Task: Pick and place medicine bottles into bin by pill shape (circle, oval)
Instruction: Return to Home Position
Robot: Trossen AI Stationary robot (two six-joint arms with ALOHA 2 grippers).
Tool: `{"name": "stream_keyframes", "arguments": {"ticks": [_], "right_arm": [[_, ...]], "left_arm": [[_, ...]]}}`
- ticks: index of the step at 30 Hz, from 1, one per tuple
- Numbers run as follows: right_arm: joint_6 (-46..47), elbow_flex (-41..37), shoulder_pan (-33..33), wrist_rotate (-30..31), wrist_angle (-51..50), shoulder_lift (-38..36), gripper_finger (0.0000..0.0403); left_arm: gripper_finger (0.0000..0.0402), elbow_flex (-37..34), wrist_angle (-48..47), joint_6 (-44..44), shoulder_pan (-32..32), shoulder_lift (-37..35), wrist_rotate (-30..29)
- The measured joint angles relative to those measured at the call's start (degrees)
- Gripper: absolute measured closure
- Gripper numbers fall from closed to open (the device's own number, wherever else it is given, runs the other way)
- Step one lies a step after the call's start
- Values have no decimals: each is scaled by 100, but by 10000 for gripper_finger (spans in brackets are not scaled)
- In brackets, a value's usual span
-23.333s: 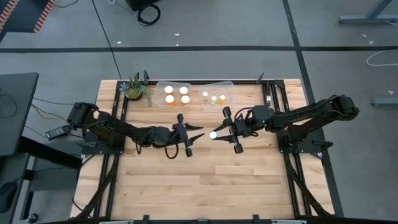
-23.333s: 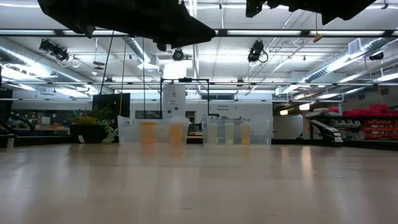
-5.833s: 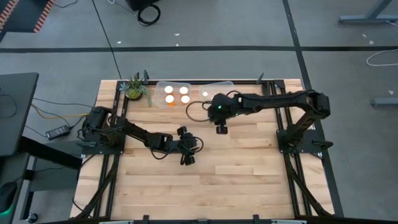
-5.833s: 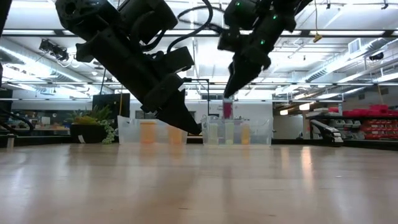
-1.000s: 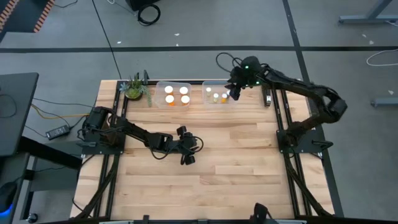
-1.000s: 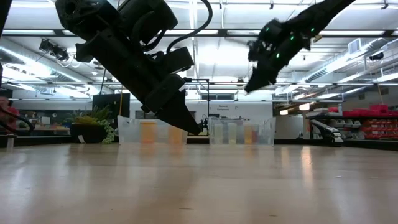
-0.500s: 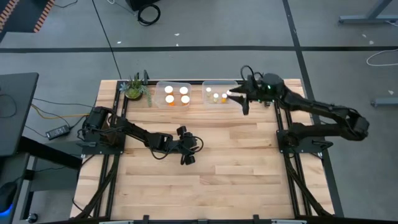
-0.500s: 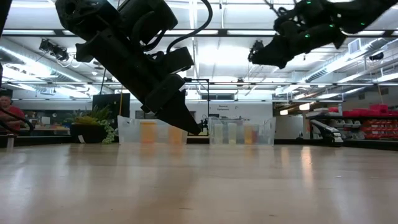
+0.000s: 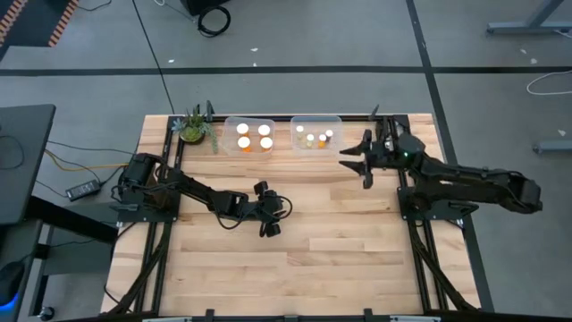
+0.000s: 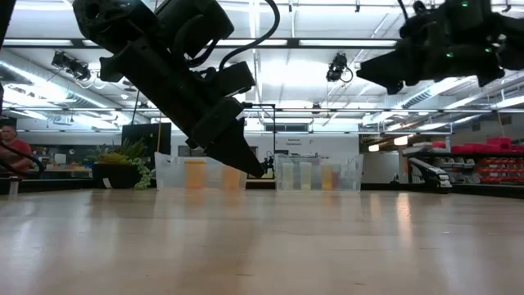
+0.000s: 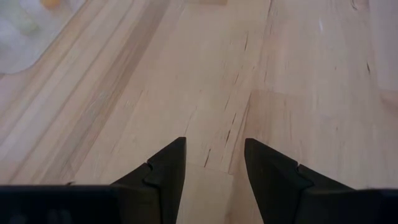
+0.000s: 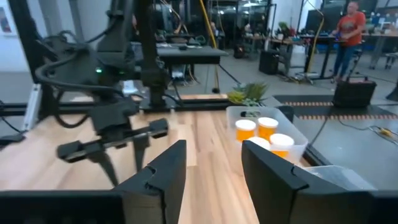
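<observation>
My jaws are matt black plastic. Under them the counter (image 11: 205, 74) is pale wood, smooth with a soft sheen (grain and plank seams show). The bins (image 9: 253, 120) are clear plastic; the medicine bottles (image 12: 246, 129), orange plastic with white caps.

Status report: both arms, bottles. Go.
Left pincer open, empty, over mid-table. Right pincer open, empty, beside right bin. Bottles all in the two bins, none on the boards. Plant at far corner, not in the way.

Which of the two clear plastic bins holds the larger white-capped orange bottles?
The clear bin beside the small green potted plant: its four bottles show broad white caps; the other clear bin holds visibly smaller bottles.
</observation>
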Motion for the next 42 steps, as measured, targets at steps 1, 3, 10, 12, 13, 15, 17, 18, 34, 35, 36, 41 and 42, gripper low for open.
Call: {"name": "stream_keyframes", "arguments": {"ticks": [1, 3, 10, 12, 13, 15, 17, 18, 34, 35, 36, 41, 42], "right_arm": [[48, -117, 64, 28, 88, -84, 244], [84, -354, 211, 123, 237, -249, 251], [229, -966, 873, 559, 504, -614, 274], [345, -1083, 1078, 794, 496, -691, 279], [402, -1123, 1186, 917, 482, -729, 281], [414, -1181, 1394, 1100, 472, -816, 286], [390, -1201, 1592, 1213, 450, -914, 291], [369, -1201, 1675, 1245, 429, -967, 294], [213, -1241, 1916, 1328, -444, -1377, 309], [191, -1287, 1916, 1300, -430, -1380, 309], [150, -1319, 1915, 1283, -503, -1389, 309], [86, -1317, 1913, 1281, -536, -1394, 310], [79, -1319, 1913, 1281, -553, -1418, 310]], "left_arm": [[230, 0, 5, -1, 0, 0, 0], [230, 0, 7, -1, 0, 0, 0], [230, 0, 7, -1, 0, 0, 0], [230, 0, 7, -15, -2, 0, 0], [230, 0, 9, -27, -7, 0, 1], [230, 0, 7, -40, -7, 0, 2], [230, 0, 7, -43, -7, 0, 2], [230, 0, 7, -43, -7, 0, 2], [230, 0, 7, -45, -7, 0, 2], [230, 0, 7, -45, -7, 0, 4], [230, 0, 7, -45, -7, 0, 3], [230, 0, 43, -7, -7, 0, 3], [230, 0, 88, 19, -22, 0, 2]]}}
